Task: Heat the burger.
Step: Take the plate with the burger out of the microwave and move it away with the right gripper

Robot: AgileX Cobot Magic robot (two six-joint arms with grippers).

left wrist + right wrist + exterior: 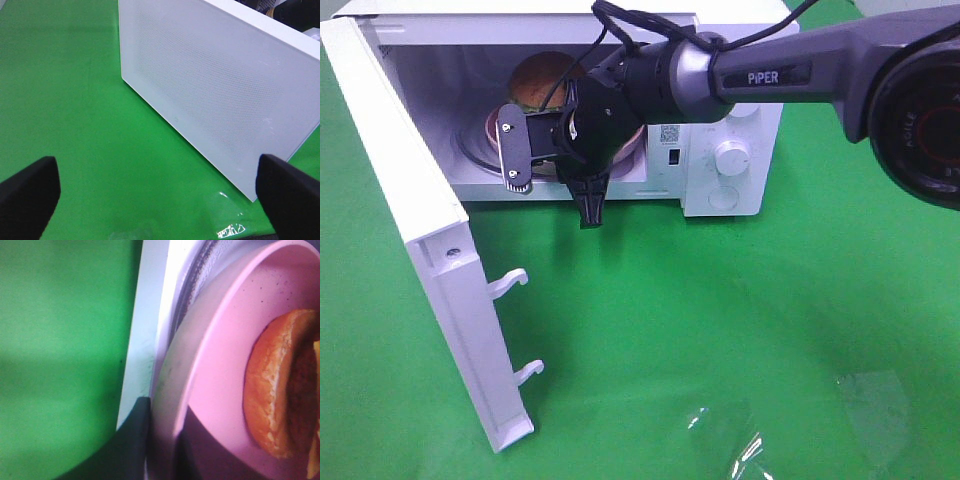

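The burger (542,76) with its brown bun sits on a pink plate (491,136) inside the open white microwave (745,120). My right gripper (566,150) reaches into the cavity from the right, and its wrist hides most of the plate. In the right wrist view the right gripper (165,442) is shut on the plate (225,360) at its rim, with a dark finger (125,442) beside the rim and the burger (272,390) lying further in. Outside the door, my left gripper (160,195) is open, its black fingertips (27,195) wide apart. The exterior view does not show it.
The microwave door (430,250) is swung wide towards the front left, its latch hooks (510,282) pointing right. Its outer face (215,90) takes up the upper right of the left wrist view. A control knob (730,157) sits on the right panel. Clear plastic film (860,400) lies on the green cloth at front right.
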